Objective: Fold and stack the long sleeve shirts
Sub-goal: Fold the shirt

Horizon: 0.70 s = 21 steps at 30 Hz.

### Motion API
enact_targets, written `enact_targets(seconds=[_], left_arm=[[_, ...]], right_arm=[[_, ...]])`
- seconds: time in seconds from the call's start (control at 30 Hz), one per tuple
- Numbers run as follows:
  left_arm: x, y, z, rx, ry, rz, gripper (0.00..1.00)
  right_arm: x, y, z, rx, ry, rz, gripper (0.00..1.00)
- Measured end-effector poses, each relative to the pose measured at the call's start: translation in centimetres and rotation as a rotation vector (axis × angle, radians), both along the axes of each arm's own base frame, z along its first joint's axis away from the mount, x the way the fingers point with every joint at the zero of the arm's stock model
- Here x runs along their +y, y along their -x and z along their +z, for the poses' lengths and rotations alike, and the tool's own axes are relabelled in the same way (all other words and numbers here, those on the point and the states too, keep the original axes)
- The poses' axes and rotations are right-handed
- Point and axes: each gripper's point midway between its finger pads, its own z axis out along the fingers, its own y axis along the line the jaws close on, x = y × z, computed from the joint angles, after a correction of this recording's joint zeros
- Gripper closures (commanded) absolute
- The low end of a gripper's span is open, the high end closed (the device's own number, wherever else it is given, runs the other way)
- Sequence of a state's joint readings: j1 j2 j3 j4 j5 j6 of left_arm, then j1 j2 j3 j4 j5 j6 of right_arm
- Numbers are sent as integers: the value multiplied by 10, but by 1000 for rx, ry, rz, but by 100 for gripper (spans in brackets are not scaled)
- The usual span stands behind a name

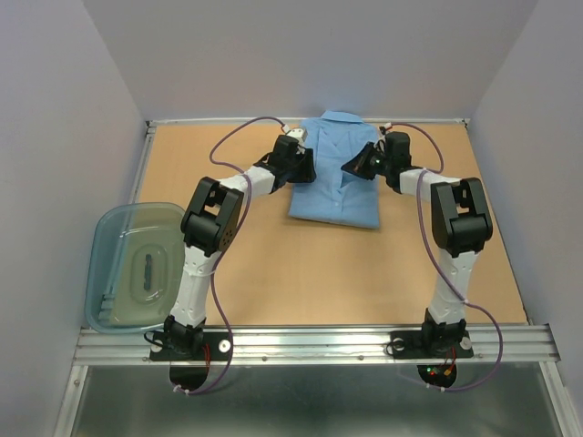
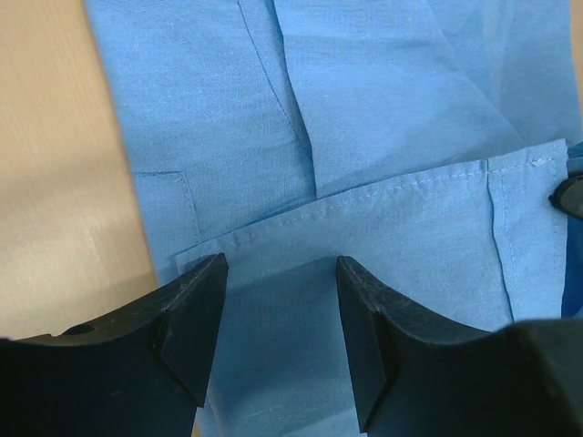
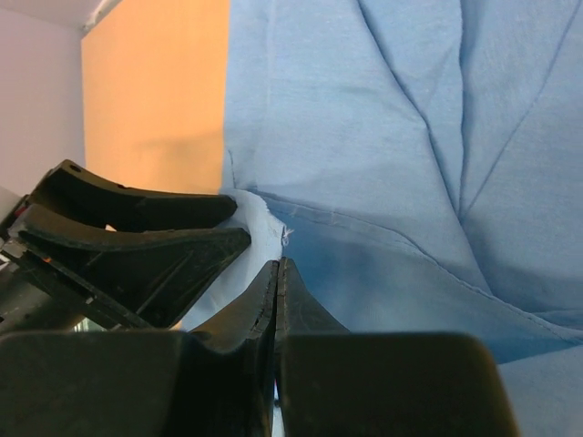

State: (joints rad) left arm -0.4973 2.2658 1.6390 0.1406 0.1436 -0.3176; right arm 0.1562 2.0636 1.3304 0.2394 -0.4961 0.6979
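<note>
A light blue long sleeve shirt (image 1: 333, 196) lies folded at the back middle of the table, collar toward the far edge. My left gripper (image 1: 303, 169) hovers low over its left part, open, with a folded band of cloth (image 2: 392, 218) under and between its fingers (image 2: 196, 309) but not pinched. From the right, my right gripper (image 1: 356, 167) meets the same band. Its jaws are pressed together (image 3: 277, 266) at the band's puckered end, where the cloth (image 3: 250, 214) bunches up pale. The left gripper's fingers (image 3: 137, 250) show just beside it.
A clear bluish plastic tub (image 1: 135, 266) sits at the table's left edge beside the left arm. Bare tan tabletop (image 1: 364, 273) spreads in front of the shirt. Grey walls close in the back and both sides, and a metal rail (image 1: 319, 341) runs along the near edge.
</note>
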Motion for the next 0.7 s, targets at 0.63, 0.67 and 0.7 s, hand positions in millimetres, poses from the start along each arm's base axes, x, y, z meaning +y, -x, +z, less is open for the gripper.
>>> enact_targets(seconds=[0.63,0.67,0.7], left_arm=[[2,-1,-1,-6,-15,5,37],[2,-1,-1,-6,-15,5,37],[2,-1,-1,-6,-15,5,37]], right_arm=[[26,-1,26,-17,1,50,99],[27,0,28,-21,0,52,99],[28,1,30,-23,0,54,99]])
